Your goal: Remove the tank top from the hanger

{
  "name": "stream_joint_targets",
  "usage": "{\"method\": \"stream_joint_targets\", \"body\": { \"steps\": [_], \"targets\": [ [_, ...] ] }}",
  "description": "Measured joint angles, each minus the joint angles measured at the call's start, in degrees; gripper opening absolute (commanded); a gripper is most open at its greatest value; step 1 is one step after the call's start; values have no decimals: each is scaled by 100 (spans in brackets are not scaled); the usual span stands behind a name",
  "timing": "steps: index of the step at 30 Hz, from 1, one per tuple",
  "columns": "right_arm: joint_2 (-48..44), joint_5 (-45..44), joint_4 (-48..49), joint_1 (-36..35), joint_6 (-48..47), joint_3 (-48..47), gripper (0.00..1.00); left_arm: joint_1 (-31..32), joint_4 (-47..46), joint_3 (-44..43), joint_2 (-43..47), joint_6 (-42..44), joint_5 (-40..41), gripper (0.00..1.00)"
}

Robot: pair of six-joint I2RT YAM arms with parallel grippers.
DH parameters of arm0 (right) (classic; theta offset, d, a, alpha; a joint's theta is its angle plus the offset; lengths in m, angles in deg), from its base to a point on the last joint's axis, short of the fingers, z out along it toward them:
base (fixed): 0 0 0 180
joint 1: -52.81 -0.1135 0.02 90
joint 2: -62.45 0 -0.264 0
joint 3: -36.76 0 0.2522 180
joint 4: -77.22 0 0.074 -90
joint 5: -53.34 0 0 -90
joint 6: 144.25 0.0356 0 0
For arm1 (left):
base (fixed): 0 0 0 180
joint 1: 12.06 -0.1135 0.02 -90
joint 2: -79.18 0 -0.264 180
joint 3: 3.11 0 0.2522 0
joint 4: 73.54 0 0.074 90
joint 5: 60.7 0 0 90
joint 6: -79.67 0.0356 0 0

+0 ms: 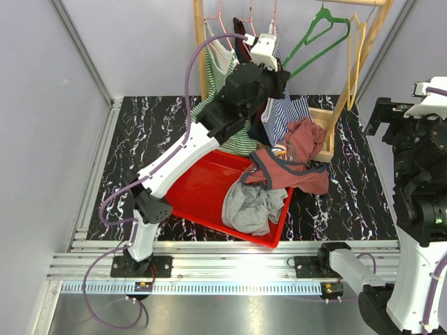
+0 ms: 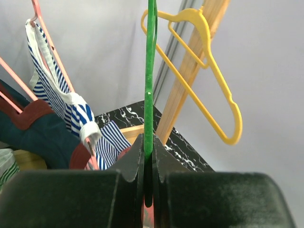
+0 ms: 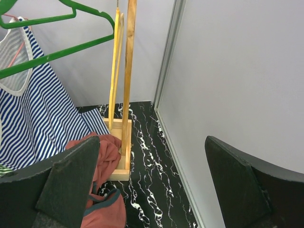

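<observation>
Tank top (image 2: 47, 90) blue-white striped, white-trimmed, hanging crumpled on pink hanger (image 2: 59, 64).

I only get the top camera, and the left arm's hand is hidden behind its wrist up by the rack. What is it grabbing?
Observer: The left wrist camera shows the left hand shut on the green hanger, pinching its thin edge.
Operator: And the right hand? I can't see it.
Observer: The right hand is open and empty, facing the rack's wooden post.
Operator: Is the stripy blue top on a hanger?
Observer: Yes, its strap hangs over a pink hanger.
</observation>
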Motion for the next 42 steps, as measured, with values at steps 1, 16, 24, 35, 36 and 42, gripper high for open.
{"method": "stream_joint_targets", "body": {
  "steps": [1, 16, 24, 35, 36, 42],
  "targets": [
    [-9, 11, -2, 0, 7, 13, 100, 0, -2, -72, -76, -11, 28, 0],
    [-107, 225, 2, 7, 57, 293, 100, 44, -39, -420, -772, -114, 210, 1],
    [-140, 555, -9, 7, -13, 474, 100, 96, -280, -321, -732, -120, 157, 59],
    [-243, 2428, -745, 11, -1123, 892, 100, 111, -437, 802, 369, -142, -417, 86],
    [-258, 2739, -892, 9, -1325, 964, 100, 114, -442, 957, 566, -83, -485, 87],
    [-485, 4653, -2004, 9, -3259, 1958, 100, 116, -769, 2677, 2245, 468, -909, 95]
  ]
}}
